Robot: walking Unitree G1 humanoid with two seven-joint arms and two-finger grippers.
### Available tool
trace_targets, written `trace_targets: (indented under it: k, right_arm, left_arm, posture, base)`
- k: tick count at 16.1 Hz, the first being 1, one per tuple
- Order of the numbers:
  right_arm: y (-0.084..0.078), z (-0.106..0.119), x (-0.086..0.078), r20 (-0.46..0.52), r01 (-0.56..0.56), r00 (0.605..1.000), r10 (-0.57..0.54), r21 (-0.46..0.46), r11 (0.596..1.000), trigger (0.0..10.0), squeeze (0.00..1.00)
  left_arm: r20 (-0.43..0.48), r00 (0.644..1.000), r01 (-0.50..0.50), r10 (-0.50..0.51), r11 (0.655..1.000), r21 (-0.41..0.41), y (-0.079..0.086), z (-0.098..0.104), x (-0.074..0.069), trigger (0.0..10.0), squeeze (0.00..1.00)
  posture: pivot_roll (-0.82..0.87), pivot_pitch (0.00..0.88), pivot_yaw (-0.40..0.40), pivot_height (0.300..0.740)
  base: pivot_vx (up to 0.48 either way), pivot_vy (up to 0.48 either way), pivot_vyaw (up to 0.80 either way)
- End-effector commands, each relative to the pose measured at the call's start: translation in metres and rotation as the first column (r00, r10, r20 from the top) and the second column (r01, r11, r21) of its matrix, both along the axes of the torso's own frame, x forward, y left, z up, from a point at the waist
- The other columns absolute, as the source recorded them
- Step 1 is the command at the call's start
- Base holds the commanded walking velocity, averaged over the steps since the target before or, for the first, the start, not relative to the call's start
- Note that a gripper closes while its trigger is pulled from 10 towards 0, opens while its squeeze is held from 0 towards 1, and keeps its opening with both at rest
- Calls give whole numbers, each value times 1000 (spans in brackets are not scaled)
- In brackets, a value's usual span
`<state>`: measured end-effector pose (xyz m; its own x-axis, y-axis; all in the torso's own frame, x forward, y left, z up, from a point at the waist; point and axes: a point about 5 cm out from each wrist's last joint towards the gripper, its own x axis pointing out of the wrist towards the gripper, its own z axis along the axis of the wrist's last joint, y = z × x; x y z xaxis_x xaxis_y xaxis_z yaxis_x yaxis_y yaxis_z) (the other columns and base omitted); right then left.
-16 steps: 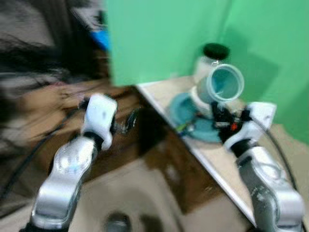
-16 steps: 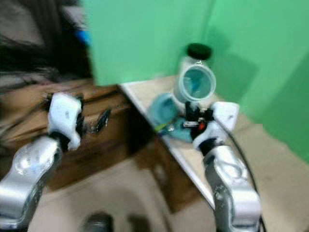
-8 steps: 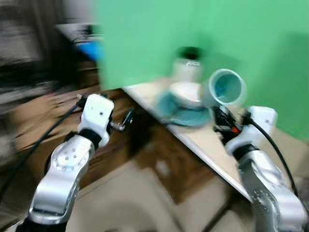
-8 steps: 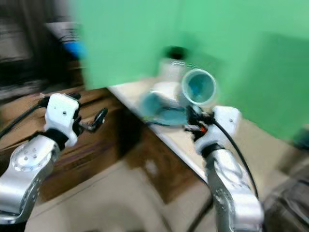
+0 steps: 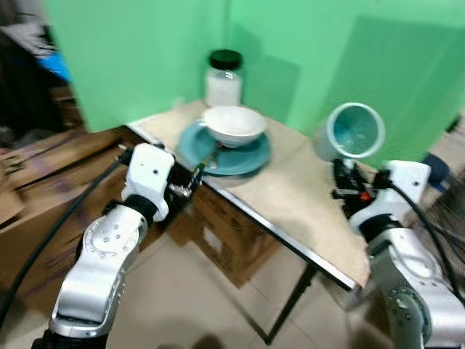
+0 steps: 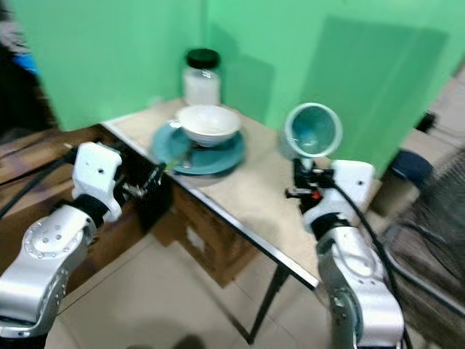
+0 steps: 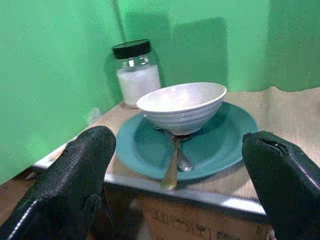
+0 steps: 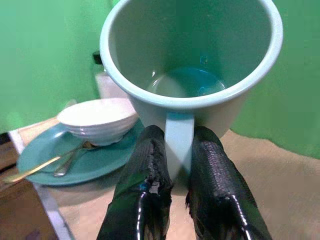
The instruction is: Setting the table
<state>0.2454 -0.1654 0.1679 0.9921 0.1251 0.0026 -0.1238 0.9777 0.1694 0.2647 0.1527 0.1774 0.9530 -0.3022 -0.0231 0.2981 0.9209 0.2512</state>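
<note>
Mug (image 8: 192, 75), pale teal and roughly upright with its mouth tilted somewhat toward the robot, hangs pinched by its handle between the closed fingers of the right gripper (image 8: 175, 170), above the table (image 5: 305, 189) near its right edge. To set it down well, the robot would likely need to straighten the mug, lower it onto bare tabletop just beside the teal plate (image 5: 251, 156) and release only once the base sits flat. The left gripper (image 7: 175, 195) waits wide apart and empty off the table's near edge, facing the plate, which carries a white bowl (image 5: 234, 125) and spoons (image 7: 172, 167), with a jar (image 5: 224, 78) at the far corner.
</note>
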Motion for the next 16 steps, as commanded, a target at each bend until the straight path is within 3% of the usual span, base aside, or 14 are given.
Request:
trace_targets:
  k: [1, 6, 10, 16]
  right_arm:
    - [-2, 0, -1, -5, 19, 1000, -19, -14, 1000, 10000, 0]
    - [1, -5, -1, -34, 47, 998, -48, -30, 998, 10000, 0]
    - [1, -7, -4, -45, 69, 997, -70, -24, 997, 10000, 0]
    - [3, -7, 0, -75, 53, 996, -55, -24, 998, 10000, 0]
  left_arm:
    - [11, 1000, -14, 14, 1000, -16, 1, 4, 0, 10000, 0]
    - [24, 999, -32, 34, 997, -71, 9, 16, 8, 10000, 0]
    - [21, 999, -25, 26, 998, -63, 12, 17, 10, 10000, 0]
    - [7, 998, -58, 59, 997, -50, 4, 7, 7, 10000, 0]
  posture:
    - [109, 0, -109, 740]
    - [99, 0, -91, 740]
    - [91, 0, -84, 740]
    - [85, 0, -100, 740]
  base:
    - [0, 0, -800]
    - [0, 0, -800]
    - [0, 0, -800]
    - [0, 0, -800]
